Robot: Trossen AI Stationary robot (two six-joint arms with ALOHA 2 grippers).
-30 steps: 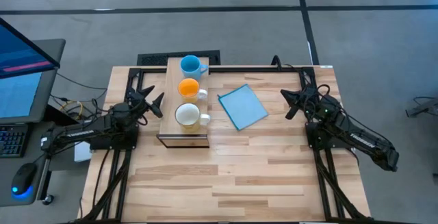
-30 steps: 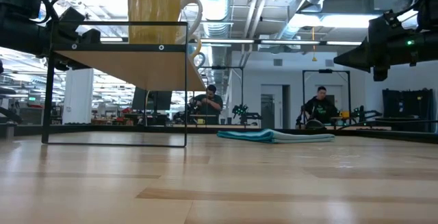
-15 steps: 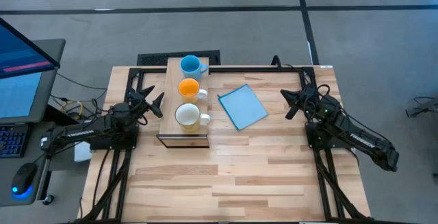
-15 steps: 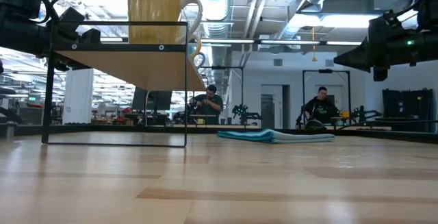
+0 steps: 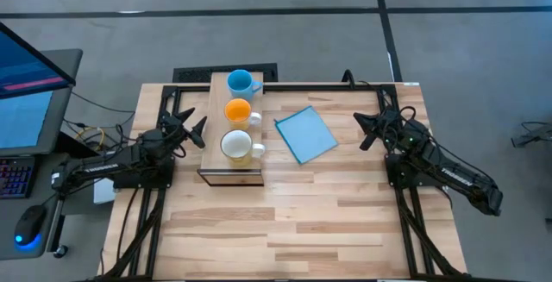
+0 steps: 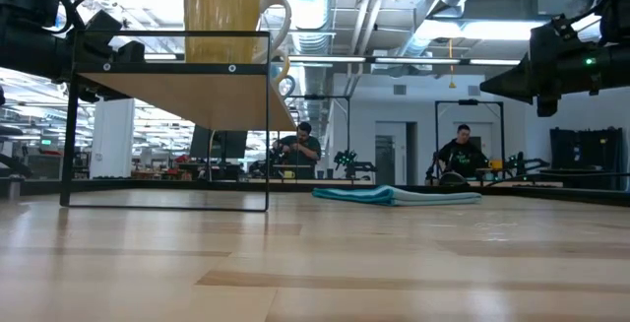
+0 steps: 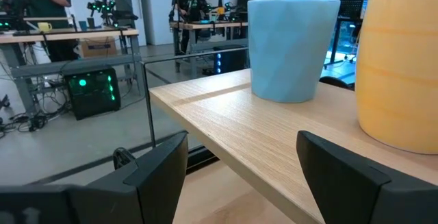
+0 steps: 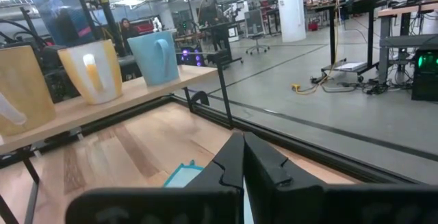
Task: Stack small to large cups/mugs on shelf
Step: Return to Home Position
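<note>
From above, the shelf (image 5: pixel 215 118) stands left of the middle of the counter (image 5: pixel 328 204), one short end at the far edge and its length running toward the near edge. Three mugs sit on it in a row: the blue mug (image 5: pixel 240 82) nearest the far edge, the orange mug (image 5: pixel 237 110) in the middle, and the cream mug (image 5: pixel 235 145) at the shelf's near end. All their handles point toward the right edge. A blue sheet (image 5: pixel 305 134) lies flat on the counter just right of the shelf. The left hand (image 5: pixel 191 127) hangs beside the shelf on the side toward the left edge, and the right hand (image 5: pixel 366 131) hangs near the right edge, well apart from the sheet.

From counter height, the cream mug (image 6: pixel 221 2) stands upright on the shelf board (image 6: pixel 187 91). Two people (image 6: pixel 300 150) are in the room beyond.

In the left wrist view, that hand's fingers (image 7: pixel 157 172) stand wide apart with nothing between them. The blue mug (image 7: pixel 294 49) and the orange mug (image 7: pixel 400 66) stand apart on the shelf.

In the right wrist view, that hand's fingers (image 8: pixel 229 162) are pressed together and hold nothing. All three mugs line the shelf (image 8: pixel 137 90) ahead.
</note>
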